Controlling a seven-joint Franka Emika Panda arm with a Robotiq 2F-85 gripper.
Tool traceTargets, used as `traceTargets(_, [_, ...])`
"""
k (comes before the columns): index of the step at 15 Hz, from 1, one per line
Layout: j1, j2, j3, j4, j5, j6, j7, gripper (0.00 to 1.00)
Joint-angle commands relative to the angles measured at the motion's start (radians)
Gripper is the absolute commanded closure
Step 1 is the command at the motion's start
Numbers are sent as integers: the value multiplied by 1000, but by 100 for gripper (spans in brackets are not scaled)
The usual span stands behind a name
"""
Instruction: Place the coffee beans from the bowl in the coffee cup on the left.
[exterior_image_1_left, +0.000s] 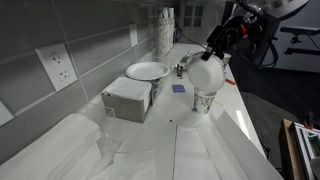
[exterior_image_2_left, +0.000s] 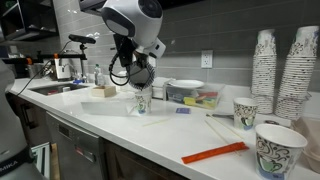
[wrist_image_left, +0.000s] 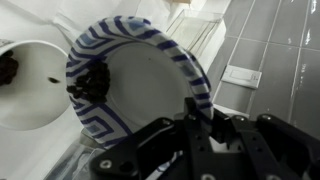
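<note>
Work surface: a long white counter (exterior_image_1_left: 235, 140), glossy, running along a grey tiled wall (exterior_image_1_left: 90, 45) that carries a white outlet (exterior_image_1_left: 58, 66). In an exterior view a sink (exterior_image_2_left: 50, 88) is set into the far end of the counter, and tall stacks of paper cups (exterior_image_2_left: 285, 70) stand at the opposite end, with two loose patterned cups (exterior_image_2_left: 245, 112) and an orange strip (exterior_image_2_left: 213, 153) lying near them. Against the wall sit a plain white dish (exterior_image_1_left: 147, 70) and, just beside it, a white box (exterior_image_1_left: 128, 98). The arm (exterior_image_2_left: 135, 18) reaches down over the middle of the counter. Tool state: the gripper (wrist_image_left: 200, 112) is clamped on the rim of the bowl (wrist_image_left: 150, 90), one finger on each face of the rim, as the wrist view shows. The bowl is held off the counter and tipped steeply, its lower edge directly above the mouth of the coffee cup (exterior_image_1_left: 206, 100), which stands upright on the counter. The wrist view shows the bowl white inside with a blue patterned rim. The coffee beans (wrist_image_left: 95, 85) sit in a small dark cluster against the lower rim, on the side next to the cup. A dark clump (wrist_image_left: 8, 68) also shows inside the cup's mouth — what it is cannot be told.
</note>
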Motion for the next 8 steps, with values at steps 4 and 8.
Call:
traceTargets(4, [-33, 0, -15, -10, 52, -74, -51, 98])
traceTargets(8, [-46, -2, -23, -12, 76, -97, -89, 98])
